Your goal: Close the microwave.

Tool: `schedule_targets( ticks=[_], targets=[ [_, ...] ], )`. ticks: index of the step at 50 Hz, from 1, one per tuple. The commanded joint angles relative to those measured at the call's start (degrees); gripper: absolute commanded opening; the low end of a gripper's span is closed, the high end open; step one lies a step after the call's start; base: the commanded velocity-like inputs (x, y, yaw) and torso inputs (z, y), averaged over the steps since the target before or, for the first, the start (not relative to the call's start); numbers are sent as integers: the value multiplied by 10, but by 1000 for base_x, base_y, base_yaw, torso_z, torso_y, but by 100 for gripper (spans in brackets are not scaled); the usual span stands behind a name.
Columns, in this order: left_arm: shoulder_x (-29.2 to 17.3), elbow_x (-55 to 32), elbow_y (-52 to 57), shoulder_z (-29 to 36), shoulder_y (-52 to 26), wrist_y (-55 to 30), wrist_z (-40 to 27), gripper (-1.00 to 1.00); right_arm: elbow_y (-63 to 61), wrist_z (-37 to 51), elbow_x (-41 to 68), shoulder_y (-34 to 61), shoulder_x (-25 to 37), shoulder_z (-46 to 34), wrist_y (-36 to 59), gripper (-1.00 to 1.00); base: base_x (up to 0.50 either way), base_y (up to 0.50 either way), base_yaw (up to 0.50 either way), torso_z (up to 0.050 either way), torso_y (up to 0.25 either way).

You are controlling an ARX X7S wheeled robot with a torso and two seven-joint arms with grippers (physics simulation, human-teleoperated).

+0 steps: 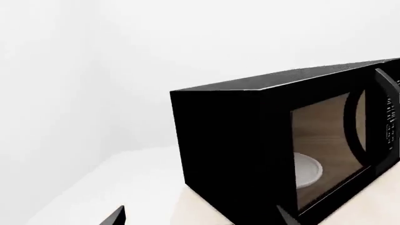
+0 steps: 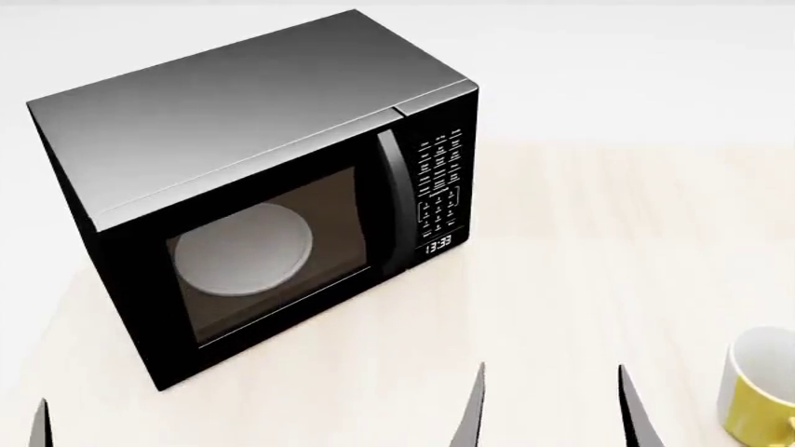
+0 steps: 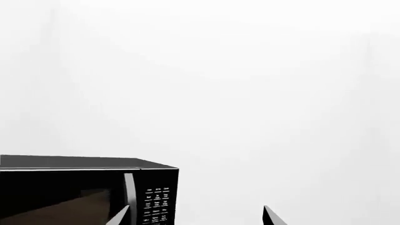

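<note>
The black microwave [image 2: 249, 177] stands on the pale table at the left in the head view, its windowed door flush with the front. Its curved handle [image 2: 394, 191], keypad [image 2: 442, 186] and clock reading 13:33 [image 2: 437, 245] face me; a white plate [image 2: 242, 250] shows through the window. My right gripper [image 2: 549, 410] is open, near the front edge, apart from the microwave. Only one fingertip [image 2: 41, 424] of my left gripper shows in the head view. In the left wrist view the microwave [image 1: 250, 150] is close ahead between spread fingertips [image 1: 115, 216]. The right wrist view shows the microwave [image 3: 81, 192].
A yellow mug with a white inside [image 2: 761, 391] stands at the table's front right, just right of my right gripper. The pale wooden table [image 2: 597, 261] stretches to the right of the microwave. A white wall lies behind.
</note>
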Motion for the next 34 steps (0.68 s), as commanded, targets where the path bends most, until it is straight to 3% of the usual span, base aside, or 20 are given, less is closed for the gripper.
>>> schedule_targets(
  ticks=[1, 8, 16, 26, 34],
  targets=[
    [-2, -40, 47, -106, 9, -22, -68, 100, 23, 38, 94, 32, -11, 91, 72, 100, 0, 0, 0, 0, 0],
    [-16, -55, 121, -188, -2, -50, -142, 100, -30, 116, 84, 49, 7, 175, 98, 100, 0, 0, 0, 1, 0],
    [-33, -17, 195, -204, -15, -71, -179, 100, -133, 198, -1, 32, 21, 255, 87, 100, 0, 0, 0, 0, 0],
    [-57, 4, 282, -264, -6, -116, -220, 100, -205, 213, -24, 32, 49, 308, 115, 100, 0, 0, 0, 0, 0],
    [-50, 16, 279, -250, -10, -110, -222, 100, -210, 208, -19, 34, 55, 310, 121, 100, 0, 0, 0, 0, 0]
  ],
)
